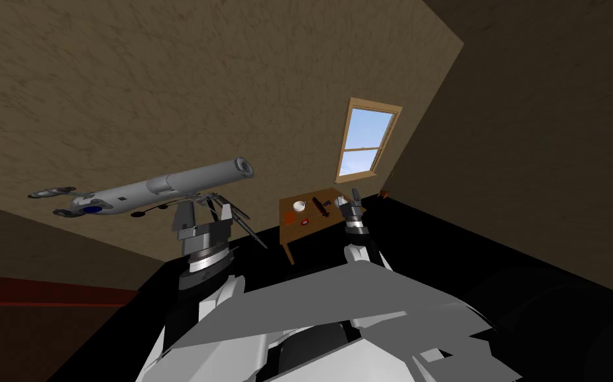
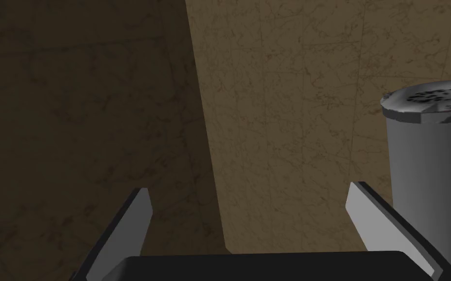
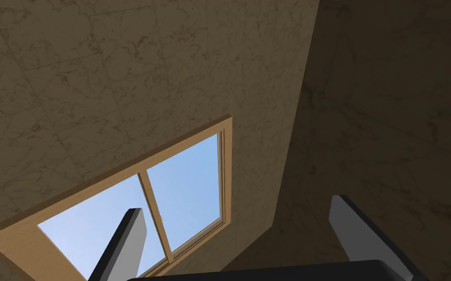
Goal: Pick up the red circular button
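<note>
the small red circular button (image 1: pixel 304 222) lies near the front edge of the brown wooden table (image 1: pixel 317 229), beside an orange flat square (image 1: pixel 289 217) easy to grab by mistake, while the right gripper (image 1: pixel 355 196) and left gripper (image 1: pixel 225 211), both wide open and empty, point away at walls.

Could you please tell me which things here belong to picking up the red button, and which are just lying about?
For the job: red button; table under it; right tool, open.
Lying about: white bowl; orange square; dark stick; telescope; window; left tool, open, beside the telescope.
</note>
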